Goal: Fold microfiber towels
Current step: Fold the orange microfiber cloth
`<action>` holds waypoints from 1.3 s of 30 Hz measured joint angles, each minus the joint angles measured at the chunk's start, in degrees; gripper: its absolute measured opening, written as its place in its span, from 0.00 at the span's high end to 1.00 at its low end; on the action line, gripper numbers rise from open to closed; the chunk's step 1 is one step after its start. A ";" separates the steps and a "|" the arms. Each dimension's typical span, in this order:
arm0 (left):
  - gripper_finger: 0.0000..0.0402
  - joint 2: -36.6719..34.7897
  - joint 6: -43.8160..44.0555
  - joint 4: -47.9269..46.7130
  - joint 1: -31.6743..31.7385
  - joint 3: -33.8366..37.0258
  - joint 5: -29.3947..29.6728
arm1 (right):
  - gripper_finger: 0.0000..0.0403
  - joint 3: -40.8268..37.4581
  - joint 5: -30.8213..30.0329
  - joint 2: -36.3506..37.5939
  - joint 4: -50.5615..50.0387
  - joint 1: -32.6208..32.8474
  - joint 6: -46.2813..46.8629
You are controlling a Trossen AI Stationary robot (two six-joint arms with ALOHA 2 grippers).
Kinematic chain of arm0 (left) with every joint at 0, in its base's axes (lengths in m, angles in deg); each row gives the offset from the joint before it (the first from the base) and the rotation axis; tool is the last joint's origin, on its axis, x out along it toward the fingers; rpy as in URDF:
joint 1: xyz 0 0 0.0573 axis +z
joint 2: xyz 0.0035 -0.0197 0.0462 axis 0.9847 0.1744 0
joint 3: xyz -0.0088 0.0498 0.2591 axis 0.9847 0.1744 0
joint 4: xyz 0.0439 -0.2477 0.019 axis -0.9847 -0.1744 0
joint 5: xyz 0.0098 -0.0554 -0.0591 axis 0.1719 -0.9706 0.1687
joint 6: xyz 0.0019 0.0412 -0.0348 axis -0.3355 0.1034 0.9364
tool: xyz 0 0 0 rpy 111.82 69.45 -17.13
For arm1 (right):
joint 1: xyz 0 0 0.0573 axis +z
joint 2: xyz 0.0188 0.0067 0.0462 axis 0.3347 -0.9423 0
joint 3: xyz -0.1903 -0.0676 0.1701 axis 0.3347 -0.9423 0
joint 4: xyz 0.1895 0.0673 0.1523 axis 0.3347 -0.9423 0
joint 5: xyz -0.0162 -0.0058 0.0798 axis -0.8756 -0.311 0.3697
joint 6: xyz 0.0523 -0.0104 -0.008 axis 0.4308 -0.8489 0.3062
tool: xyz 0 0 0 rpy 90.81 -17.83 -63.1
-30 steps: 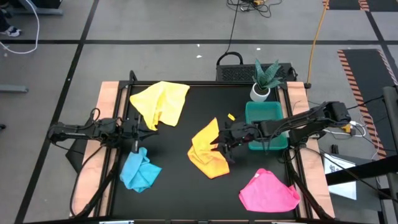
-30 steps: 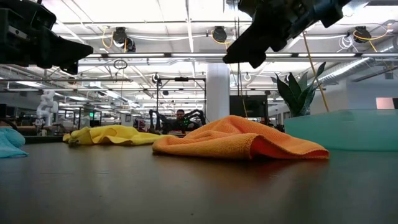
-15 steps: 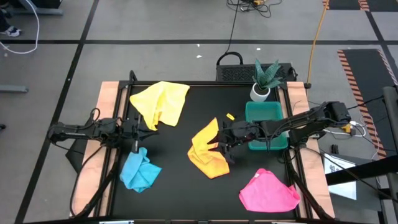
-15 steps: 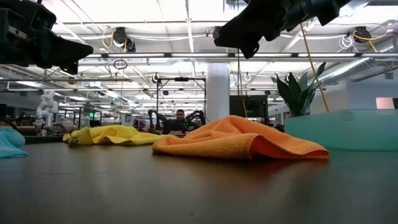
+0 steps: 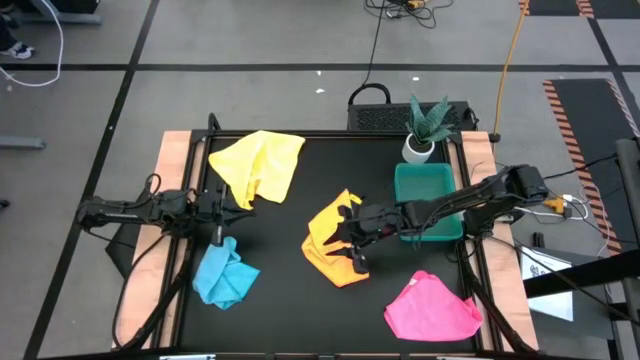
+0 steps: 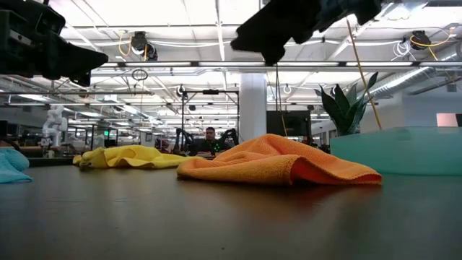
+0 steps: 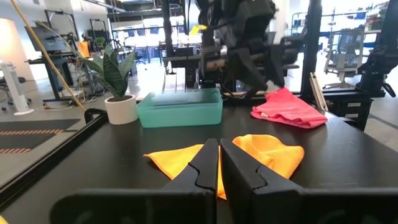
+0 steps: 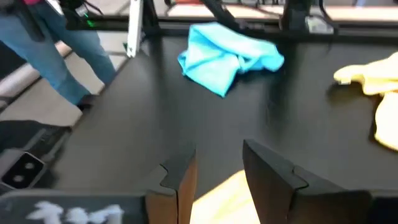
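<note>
- High view: orange-yellow towel (image 5: 335,243) lies crumpled just left of the green tray (image 5: 428,203), mid-table. Right gripper (image 5: 352,243) sits over that towel's right edge, arm reaching across in front of the tray. Pale yellow towel (image 5: 258,165) well left of the tray toward the far edge; light blue towel (image 5: 224,273) far left and nearer; pink towel (image 5: 432,307) just in front of the tray. Left gripper (image 5: 238,207) far left of the tray, between the yellow and blue cloths. Potted plant (image 5: 425,128) right behind the tray.
- Low view: orange-yellow towel (image 6: 278,163) heaped on the table beside the tray (image 6: 395,150); right gripper (image 6: 271,36) hangs above it, not touching.
- Left wrist view: left fingers (image 7: 205,165) slightly apart, holding nothing; tray (image 7: 180,108) and pink towel (image 7: 288,107) lie beyond.
- Right wrist view: right fingers (image 8: 273,168) stand apart, empty, orange-yellow cloth (image 8: 224,202) under them; blue towel (image 8: 229,53) far from the tray. A person's legs (image 8: 59,50) show beyond the table edge.
</note>
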 joint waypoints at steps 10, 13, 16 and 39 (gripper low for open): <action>0.95 0.01 0.00 -0.06 0.00 0.00 0.01 | 0.70 0.70 -0.25 -2.39 -1.81 -0.95 0.90; 0.95 0.00 0.00 -0.06 0.02 0.01 0.00 | 0.70 1.91 -0.21 -2.40 -3.86 -1.59 1.09; 0.95 0.00 0.00 -0.06 0.02 0.02 0.02 | 0.70 4.05 -0.22 -3.40 -5.91 -2.25 0.58; 0.95 0.00 0.00 0.00 0.02 0.00 0.00 | 0.52 6.99 -7.75 -16.54 -10.35 -13.26 2.46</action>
